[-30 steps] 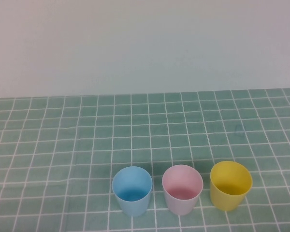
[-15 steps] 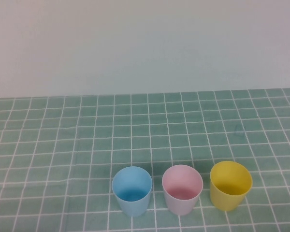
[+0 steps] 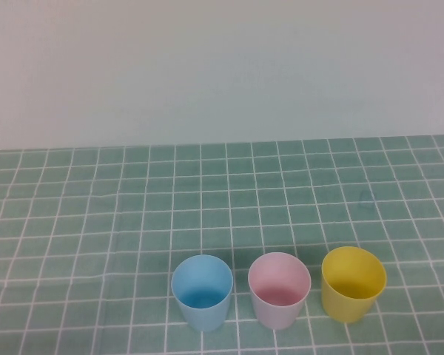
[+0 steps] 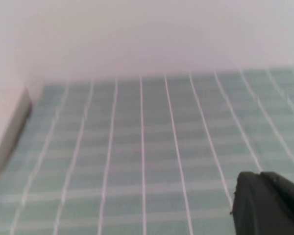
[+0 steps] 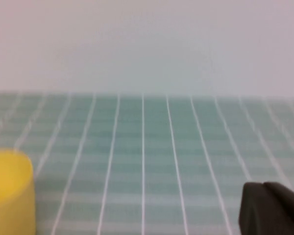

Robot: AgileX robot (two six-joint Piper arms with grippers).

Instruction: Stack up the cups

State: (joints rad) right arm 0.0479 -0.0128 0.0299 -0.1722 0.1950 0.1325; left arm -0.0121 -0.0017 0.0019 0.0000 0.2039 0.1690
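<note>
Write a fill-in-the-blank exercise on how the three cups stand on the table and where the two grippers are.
1. The cup in the middle of the row, between the blue cup and the yellow cup, is ____.
2. All three cups stand upright and ____, none inside another.
3. The right gripper, shut, hangs above the green checked cloth, and its wrist view shows only the ____ cup.
4. The left gripper, shut, has ____ cups in its wrist view.

Missing words: pink; apart; yellow; no

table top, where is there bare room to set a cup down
Bare green checked cloth runs from the wall to the cup row, and left of the light blue plastic cup. Crowded near edge: blue, pale pink cup, yellow cup. Left hand and right hand shut, away.
</note>
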